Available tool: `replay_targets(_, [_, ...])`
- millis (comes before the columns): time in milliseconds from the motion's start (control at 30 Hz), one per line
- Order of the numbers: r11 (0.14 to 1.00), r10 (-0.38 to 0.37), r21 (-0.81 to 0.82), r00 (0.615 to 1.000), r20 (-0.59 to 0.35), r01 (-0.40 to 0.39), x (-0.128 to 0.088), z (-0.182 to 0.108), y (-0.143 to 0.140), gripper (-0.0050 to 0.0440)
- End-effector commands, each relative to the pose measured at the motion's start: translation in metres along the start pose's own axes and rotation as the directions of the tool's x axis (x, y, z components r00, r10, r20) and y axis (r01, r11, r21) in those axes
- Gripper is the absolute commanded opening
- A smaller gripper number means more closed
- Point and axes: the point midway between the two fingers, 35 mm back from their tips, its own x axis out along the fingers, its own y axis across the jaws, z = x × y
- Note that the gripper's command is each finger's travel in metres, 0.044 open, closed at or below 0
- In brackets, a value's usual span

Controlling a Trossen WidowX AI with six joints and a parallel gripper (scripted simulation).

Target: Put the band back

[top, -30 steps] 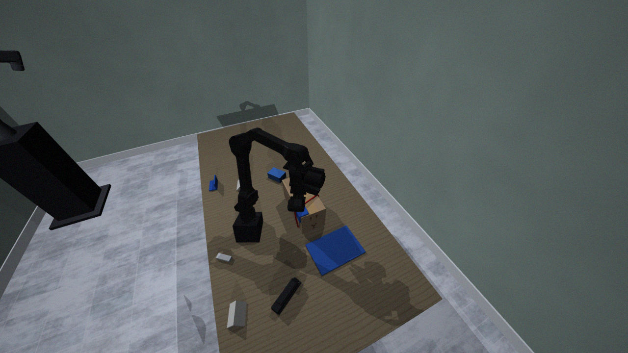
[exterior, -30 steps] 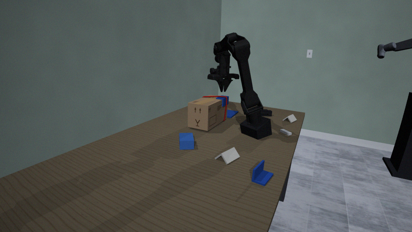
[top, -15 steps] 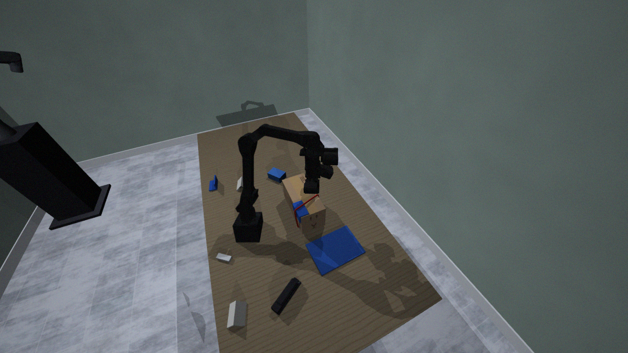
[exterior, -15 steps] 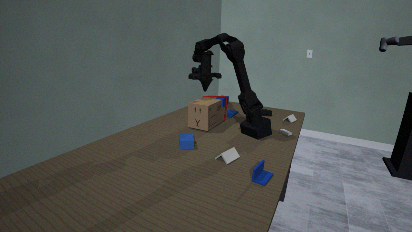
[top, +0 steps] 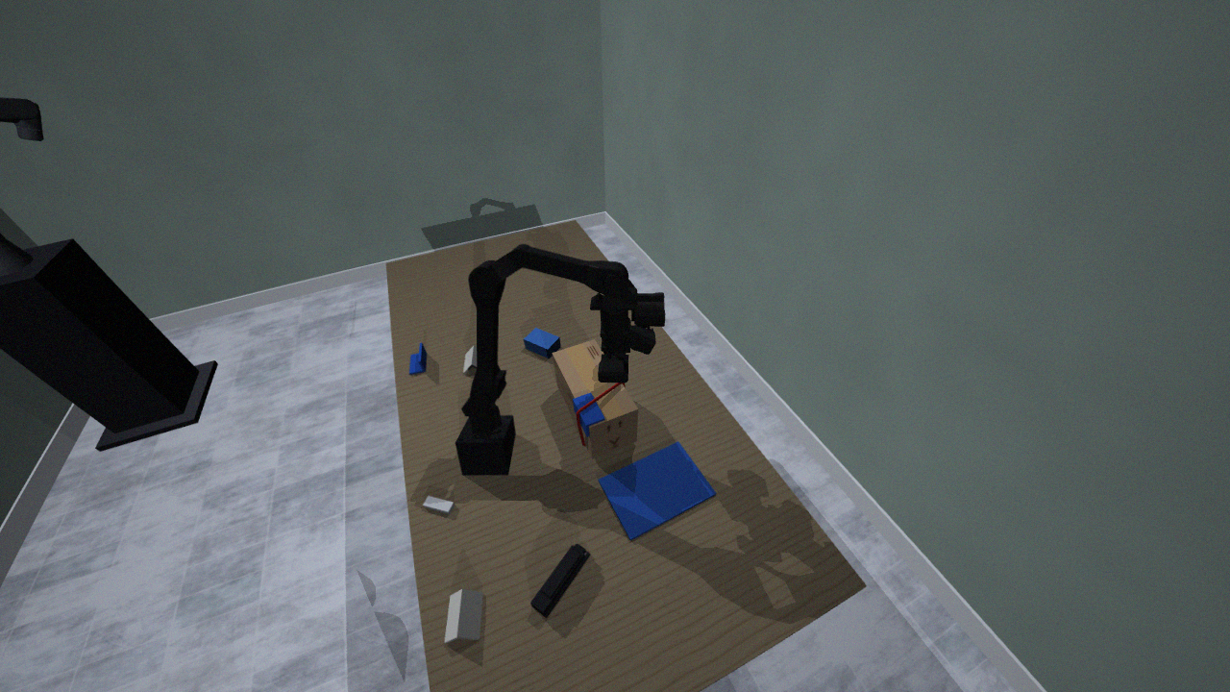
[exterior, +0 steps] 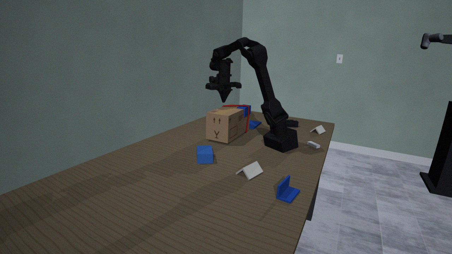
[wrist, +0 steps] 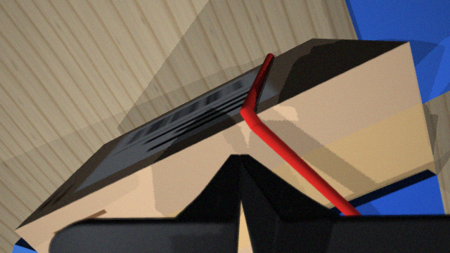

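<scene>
A brown carton [top: 578,365] [exterior: 221,126] [wrist: 351,98] lies on the wooden table [top: 688,593] [exterior: 126,195]. A thin red band [top: 602,398] [exterior: 235,106] [wrist: 281,151] runs across its top, bends over an edge and goes down the side. A blue corner guard [top: 589,411] [exterior: 245,108] sits on the carton's top edge where the band passes. My gripper [top: 610,374] [exterior: 224,98] [wrist: 238,163] is shut and holds nothing. Its tips hang just above the carton top, a little to one side of the band.
A large blue sheet [top: 657,490] [wrist: 387,17] lies beside the carton. A blue block [top: 541,341] [exterior: 204,154], a blue angle [top: 418,359] [exterior: 286,189], white angle pieces [exterior: 250,169] [top: 464,616] and a black bar [top: 559,579] are scattered about. The arm's base [top: 485,443] [exterior: 281,140] stands close by.
</scene>
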Motion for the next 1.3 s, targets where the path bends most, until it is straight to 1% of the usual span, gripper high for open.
replay_targets(0, [1.000,-0.004,0.006,1.000,-0.010,0.004,0.010,-0.002,-0.001,0.0000])
replay_targets(300, [1.000,-0.004,0.006,1.000,-0.010,0.004,0.024,-0.003,-0.001,0.0000])
replay_targets(933, [1.000,-0.004,0.006,1.000,-0.010,0.004,0.025,-0.002,-0.003,0.0000])
replay_targets(1267, [1.000,-0.005,0.006,1.000,-0.010,0.005,0.025,0.014,-0.027,0.0000])
